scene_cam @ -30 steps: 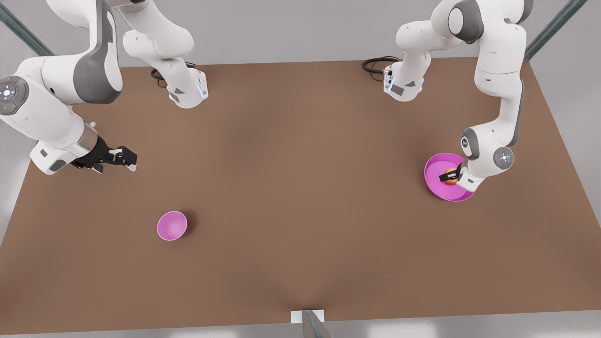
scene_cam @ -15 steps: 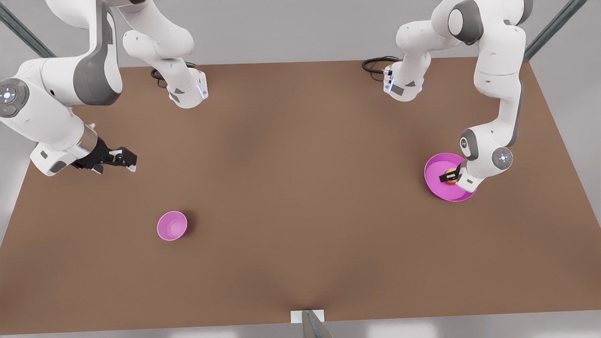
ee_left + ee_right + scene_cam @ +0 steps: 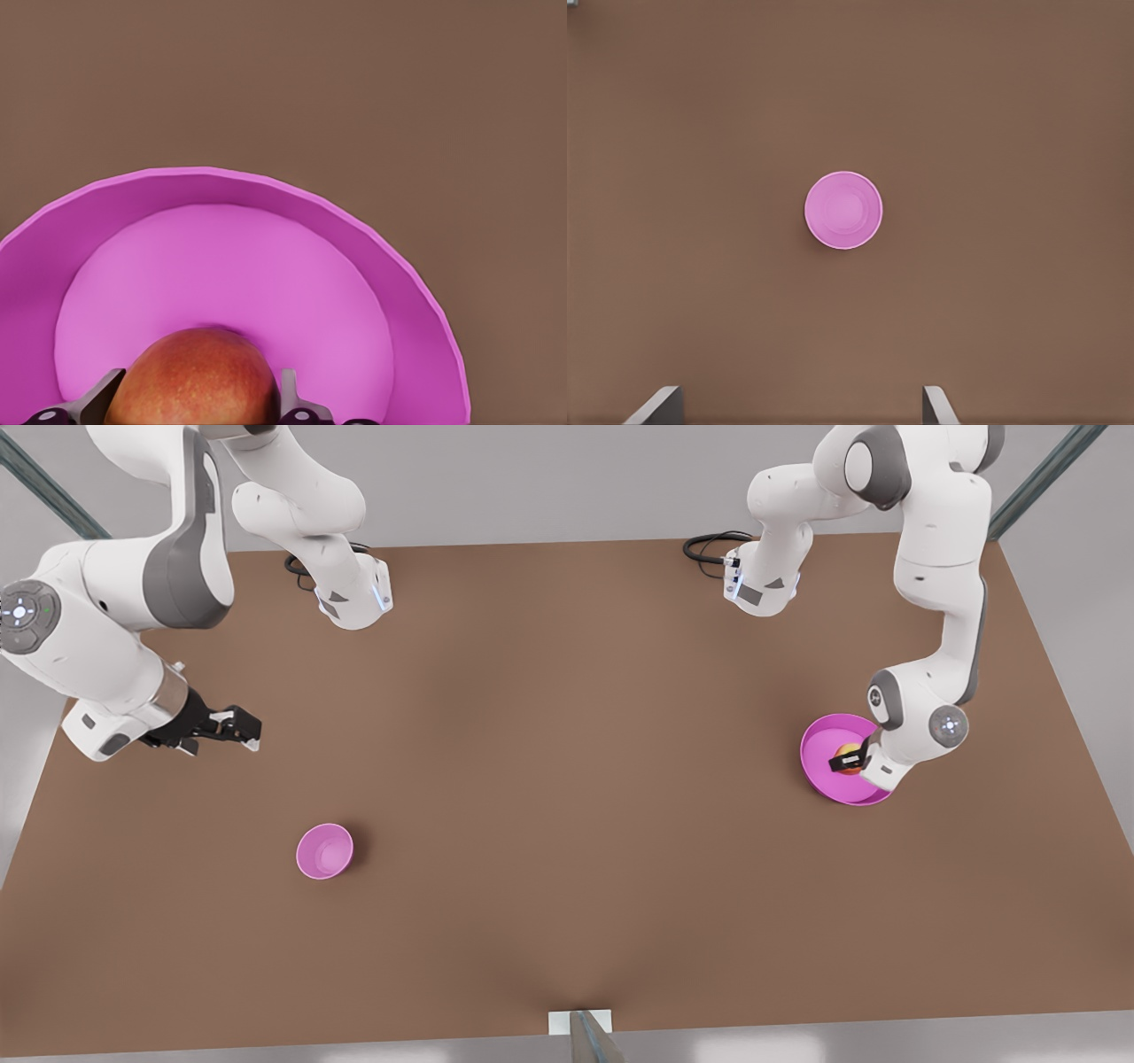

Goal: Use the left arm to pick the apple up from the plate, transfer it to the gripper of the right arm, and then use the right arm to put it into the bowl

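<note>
A red-orange apple lies in the pink plate at the front view's right. My left gripper is shut on the apple, one finger against each side. I cannot tell whether the apple still touches the plate. The small pink bowl stands on the table at the front view's left. My right gripper hovers open above the table, behind the bowl, with nothing between its fingers.
Both arm bases stand at the back of the brown table, each with a black cable. A small white block sits at the table's front edge.
The left arm's wrist has shifted slightly toward the front view's left over the plate. The right arm has drifted a little to the front view's right. Bowl and plate have not moved.
</note>
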